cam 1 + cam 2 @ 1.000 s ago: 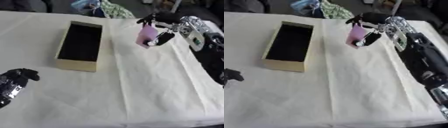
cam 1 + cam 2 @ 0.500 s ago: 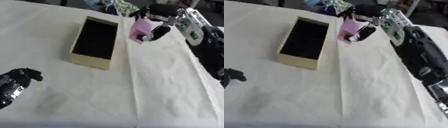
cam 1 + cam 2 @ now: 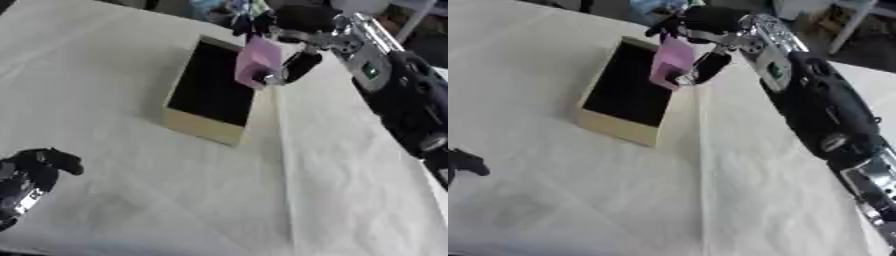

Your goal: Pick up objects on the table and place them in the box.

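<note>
Holding the pink object [image 3: 257, 64] up in my right hand [image 3: 296, 31], I have it hanging over the far right corner of the open cardboard box [image 3: 206, 131], clear of the white tablecloth [image 3: 332, 190]. The fingers and thumb pinch it from opposite sides, with a dark spot near its bottom edge; that spot is my own black fingertip. I read the object as a small pink block, chunky and roughly cube-shaped, though I can't be sure of the kind.

Going by how it hangs straight and a little tilted without sagging much, I'd judge it light and fairly stiff-sided, perhaps with a smooth skin that could slide between the fingers. Pinching it between fingers and thumb, as now, seems the sensible hold: it leaves the bottom free to go into the box first. The box interior is dark and looks bare from here, so there should be room.

The object isn't over the middle of the opening yet; I'd want it further toward the box's centre before letting go, or it may catch the rim and tip out onto the cloth.

My left hand [image 3: 28, 176] rests idle at the lower left corner, fingers stretched out, holding nothing.
</note>
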You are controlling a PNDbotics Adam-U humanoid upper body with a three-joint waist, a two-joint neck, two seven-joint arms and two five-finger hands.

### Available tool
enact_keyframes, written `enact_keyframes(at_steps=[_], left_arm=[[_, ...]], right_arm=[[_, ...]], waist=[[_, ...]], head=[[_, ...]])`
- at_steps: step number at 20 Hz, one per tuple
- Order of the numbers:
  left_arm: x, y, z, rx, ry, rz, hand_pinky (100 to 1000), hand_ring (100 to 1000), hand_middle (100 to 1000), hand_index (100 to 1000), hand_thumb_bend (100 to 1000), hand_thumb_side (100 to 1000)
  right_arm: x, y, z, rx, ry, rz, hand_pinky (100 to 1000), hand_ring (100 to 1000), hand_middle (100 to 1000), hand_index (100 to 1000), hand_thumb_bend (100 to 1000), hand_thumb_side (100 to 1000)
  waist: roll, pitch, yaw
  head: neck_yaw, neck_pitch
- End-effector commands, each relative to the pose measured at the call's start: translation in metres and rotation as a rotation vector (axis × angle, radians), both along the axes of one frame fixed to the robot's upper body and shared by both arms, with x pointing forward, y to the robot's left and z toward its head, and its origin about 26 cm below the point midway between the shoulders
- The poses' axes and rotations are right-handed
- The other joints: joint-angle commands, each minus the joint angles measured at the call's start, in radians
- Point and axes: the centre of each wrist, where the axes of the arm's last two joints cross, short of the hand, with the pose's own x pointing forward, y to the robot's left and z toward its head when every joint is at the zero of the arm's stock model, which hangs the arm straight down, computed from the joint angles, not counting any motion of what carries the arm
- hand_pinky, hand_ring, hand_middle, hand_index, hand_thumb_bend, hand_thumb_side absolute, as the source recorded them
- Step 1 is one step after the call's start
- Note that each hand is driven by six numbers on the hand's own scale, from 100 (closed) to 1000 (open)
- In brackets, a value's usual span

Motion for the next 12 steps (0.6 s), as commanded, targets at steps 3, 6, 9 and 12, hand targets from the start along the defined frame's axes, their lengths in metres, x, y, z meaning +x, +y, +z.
enact_keyframes(at_steps=[3,6,9,12], left_arm=[[0.0009,-0.0054,0.0125,0.001,-0.044,-0.03,873,725,649,781,100,754],[0.0016,-0.0079,0.0144,0.002,-0.05,-0.041,873,725,649,781,100,755],[0.0018,-0.0083,0.0151,0.003,-0.053,-0.044,873,725,649,781,100,755],[0.002,-0.0081,0.0156,0.002,-0.056,-0.042,873,726,649,781,100,757]], right_arm=[[0.0011,-0.0038,0.0156,0.032,-0.054,0.026,786,663,678,967,208,392],[0.0048,-0.0029,0.0124,0.041,-0.074,0.028,791,685,715,970,202,395],[0.007,-0.0005,0.01,0.027,-0.091,0.044,819,771,822,976,192,464],[0.0072,0.0018,0.0088,0.0,-0.106,0.058,852,862,926,978,193,530]], waist=[[0.003,0.003,0.027],[0.0,0.014,0.047],[0.001,0.021,0.058],[0.001,0.028,0.059]], head=[[-0.03,-0.027],[-0.047,-0.035],[-0.057,-0.039],[-0.059,-0.04]])
